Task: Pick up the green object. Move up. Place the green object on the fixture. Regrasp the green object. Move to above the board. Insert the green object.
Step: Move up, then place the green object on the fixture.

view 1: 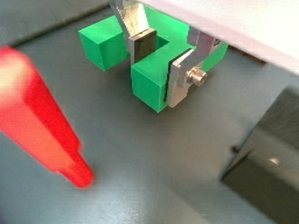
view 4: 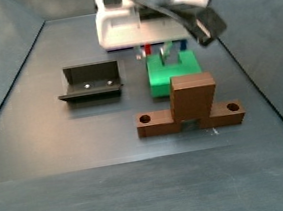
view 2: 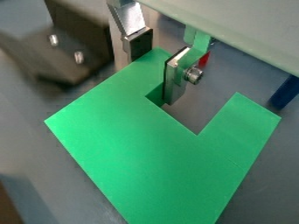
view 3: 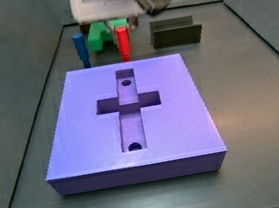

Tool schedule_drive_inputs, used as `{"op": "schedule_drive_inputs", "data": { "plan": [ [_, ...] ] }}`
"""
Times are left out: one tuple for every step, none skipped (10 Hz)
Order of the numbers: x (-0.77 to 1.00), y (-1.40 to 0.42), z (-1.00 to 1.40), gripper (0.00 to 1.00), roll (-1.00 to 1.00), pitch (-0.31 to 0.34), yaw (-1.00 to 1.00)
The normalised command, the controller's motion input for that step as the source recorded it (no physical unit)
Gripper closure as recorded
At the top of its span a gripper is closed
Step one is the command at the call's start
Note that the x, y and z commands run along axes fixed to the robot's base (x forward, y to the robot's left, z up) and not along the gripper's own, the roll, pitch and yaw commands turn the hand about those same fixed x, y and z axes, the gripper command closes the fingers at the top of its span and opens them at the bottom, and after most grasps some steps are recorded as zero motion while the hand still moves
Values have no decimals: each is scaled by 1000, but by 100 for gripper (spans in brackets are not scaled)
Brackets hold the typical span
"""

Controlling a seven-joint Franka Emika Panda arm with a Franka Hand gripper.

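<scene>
**Gripper low over the green object, one prong between the fingers**

Arm pose: the gripper hangs straight down from its white wrist housing, at the far side of the desk in a side view, right above the green object. In the other side view the gripper sits behind the board, low among the pegs.

Fingers: in both wrist views the two silver plates with dark pads point down into the green object. One finger stands in the notch; the other finger stands against the outer face of a prong. The jaws are set narrowly, about one prong's width apart, with that prong between them. The pads actually press the plastic and grip it.

Green object: bright green, chunky, flat-topped, with a square notch between two prongs. In a wrist view the green object fills most of the frame, lifted just off the grey desk, notch opening toward the fingers.

Surroundings:
- fixture, dark, with raised walls, well apart from the green object, to the side
- fixture also seen behind the board's far corner
- red peg and blue peg upright just beside the gripper
- red peg large and blurred in a wrist view
- brown cross-shaped piece upright, just in front of the green object
- board lavender, cross recess and two round holes unoccupied
</scene>
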Motion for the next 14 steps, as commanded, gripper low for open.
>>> {"op": "schedule_drive_inputs", "data": {
  "plan": [
    [-49, -42, 557, 100, 13, 22, -18],
    [-22, -12, 254, 100, 39, -3, -10],
    [0, 0, 0, 100, 9, 0, 0],
    [0, 0, 0, 100, 0, 6, 0],
    [40, 166, 0, 100, -66, 54, -14],
    [549, 40, 334, 100, -1000, 0, -97],
    [700, 0, 111, 100, -1000, 0, -134],
    [620, 0, 169, 100, -1000, 0, -189],
    [626, 0, 140, 100, -1000, 6, -160],
    [563, 0, 100, 100, -1000, 43, 0],
    [566, 0, 129, 100, -1000, 60, 0],
    [566, 0, 143, 100, -1000, 69, 0],
    [506, 0, 280, 100, -1000, 180, 40],
    [506, 0, 391, 100, -983, 294, 71]
  ]
}}
